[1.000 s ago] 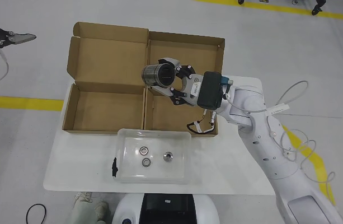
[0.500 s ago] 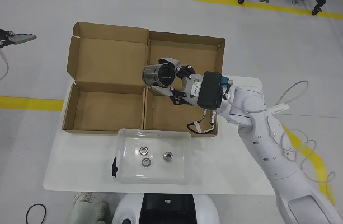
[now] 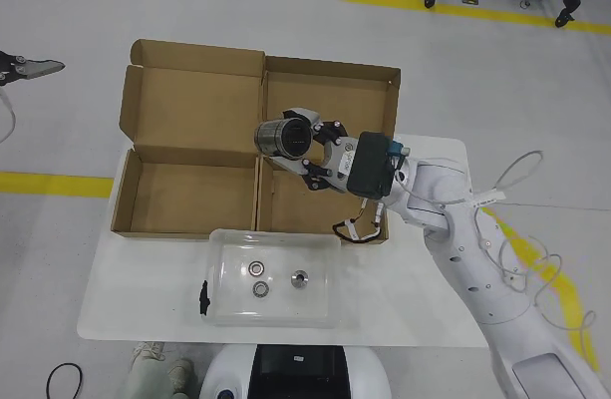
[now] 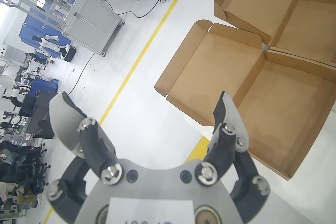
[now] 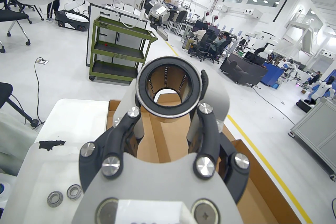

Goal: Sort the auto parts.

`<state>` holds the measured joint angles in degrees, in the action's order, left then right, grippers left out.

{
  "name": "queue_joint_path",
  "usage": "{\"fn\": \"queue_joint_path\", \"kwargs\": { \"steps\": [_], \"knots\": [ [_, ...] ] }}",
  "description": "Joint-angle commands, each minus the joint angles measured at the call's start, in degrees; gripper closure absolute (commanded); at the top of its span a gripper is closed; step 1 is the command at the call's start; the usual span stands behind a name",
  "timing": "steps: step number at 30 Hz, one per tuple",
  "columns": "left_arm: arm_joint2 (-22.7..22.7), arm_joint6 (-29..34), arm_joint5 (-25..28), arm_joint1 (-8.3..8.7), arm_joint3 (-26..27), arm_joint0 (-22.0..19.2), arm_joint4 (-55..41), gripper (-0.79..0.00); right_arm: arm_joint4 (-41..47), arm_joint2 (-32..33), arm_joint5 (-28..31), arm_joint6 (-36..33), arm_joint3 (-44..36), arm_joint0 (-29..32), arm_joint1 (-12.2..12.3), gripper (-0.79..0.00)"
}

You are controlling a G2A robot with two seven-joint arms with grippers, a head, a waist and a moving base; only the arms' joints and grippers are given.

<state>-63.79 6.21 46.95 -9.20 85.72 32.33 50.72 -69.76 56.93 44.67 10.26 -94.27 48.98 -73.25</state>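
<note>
We see our right gripper (image 3: 291, 140) pinching the bearing (image 3: 278, 133) above the box (image 3: 190, 110), seemingly over its middle divider. Our left gripper (image 4: 144, 104) hangs well off the table (image 3: 405, 299), fingers (image 4: 63, 110) spread wide.

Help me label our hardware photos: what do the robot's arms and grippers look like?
Glossy white arms trailing white cables, a dark camera box at the wrist. The left gripper and right gripper: silver plate, black links, white fingers with black pads.

Held sideways, upper centre: hollow grey metal cylinder (image 3: 281, 133), black-rimmed. Lying flat, lower centre: two small silver rings (image 3: 257, 267), one silver stud (image 3: 299, 280).
</note>
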Motion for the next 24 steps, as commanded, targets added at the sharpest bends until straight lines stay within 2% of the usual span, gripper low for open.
{"fn": "queue_joint_path", "kwargs": {
  "steps": [1, 12, 24],
  "knots": [
    [0.0, 0.0, 0.0, 0.0, 0.0, 0.0, 0.0, -0.785, -0.2, 0.1, 0.3, -1.0, 0.6, 0.7, 0.1, 0.0],
    [0.0, 0.0, 0.0, 0.0, 0.0, 0.0, 0.0, -0.785, 1.2, -1.3, 2.5, -7.4, 6.5, 3.2, 0.4, 0.0],
    [0.0, 0.0, 0.0, 0.0, 0.0, 0.0, 0.0, -0.785, -0.1, -4.3, 0.1, -13.2, 14.3, 1.8, -0.3, 0.0]
  ]
}}
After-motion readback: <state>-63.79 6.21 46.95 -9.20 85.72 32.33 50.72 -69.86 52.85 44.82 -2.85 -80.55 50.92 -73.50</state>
